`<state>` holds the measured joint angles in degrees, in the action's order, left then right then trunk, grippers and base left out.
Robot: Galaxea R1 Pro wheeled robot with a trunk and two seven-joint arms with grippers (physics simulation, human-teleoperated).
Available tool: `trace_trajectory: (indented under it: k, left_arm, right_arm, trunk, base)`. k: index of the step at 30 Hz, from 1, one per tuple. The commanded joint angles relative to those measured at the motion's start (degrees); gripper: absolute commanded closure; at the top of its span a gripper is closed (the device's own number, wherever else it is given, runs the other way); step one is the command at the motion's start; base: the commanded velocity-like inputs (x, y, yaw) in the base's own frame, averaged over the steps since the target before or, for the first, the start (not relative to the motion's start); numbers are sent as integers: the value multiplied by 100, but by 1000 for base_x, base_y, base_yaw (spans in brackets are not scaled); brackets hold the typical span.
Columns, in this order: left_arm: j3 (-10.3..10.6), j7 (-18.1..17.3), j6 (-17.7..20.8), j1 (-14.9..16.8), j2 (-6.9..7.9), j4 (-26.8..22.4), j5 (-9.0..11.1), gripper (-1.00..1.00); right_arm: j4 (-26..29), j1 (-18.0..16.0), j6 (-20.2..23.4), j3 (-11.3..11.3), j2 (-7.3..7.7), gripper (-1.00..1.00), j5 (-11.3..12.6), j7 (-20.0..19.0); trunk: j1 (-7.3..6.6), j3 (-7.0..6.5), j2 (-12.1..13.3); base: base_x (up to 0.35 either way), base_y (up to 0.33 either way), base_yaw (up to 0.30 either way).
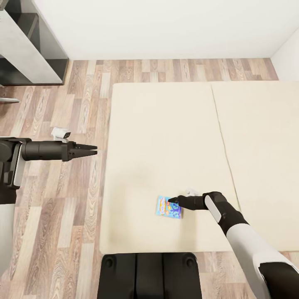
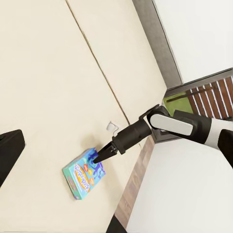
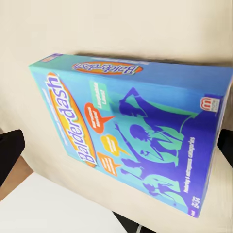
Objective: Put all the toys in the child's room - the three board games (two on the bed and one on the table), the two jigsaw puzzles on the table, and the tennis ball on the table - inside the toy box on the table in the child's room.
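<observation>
Bed (image 1: 166, 137): beige mattress, one blue game (image 1: 169, 207) lying flat near its foot edge, not yet lifted. Right claw (image 1: 171, 201): tips at the game's edge; spread or pinching, cannot tell. Left claw (image 1: 94, 150): open, empty, over floor. Judged early: boxing all toys remains.

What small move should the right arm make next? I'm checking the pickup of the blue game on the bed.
Probably ease the right tool down and shut it on the blue board game. Its tips sit at the box's edge, the box lies flat on the bed, and the right wrist view shows it close up. Whether the tips already touch is unclear.
</observation>
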<state>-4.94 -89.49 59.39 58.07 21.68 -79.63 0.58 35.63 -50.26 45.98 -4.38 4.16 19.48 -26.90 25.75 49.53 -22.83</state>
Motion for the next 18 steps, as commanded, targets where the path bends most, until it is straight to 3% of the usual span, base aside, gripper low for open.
trace_trajectory:
  k: [1, 18]
  left_arm:
    - [2, -16, 61, 2, 1, 0, 4, -100]
    - [10, -16, 61, 2, -4, 0, 4, -100]
  right_arm:
    - [6, -2, 16, -19, 6, -100, -6, -17]
    - [6, -2, 23, -19, 6, -100, -6, -17]
  trunk:
    - [3, 6, -9]
    - [3, 6, -9]
  base:
    - [0, 101, 0]
    - [0, 62, 0]
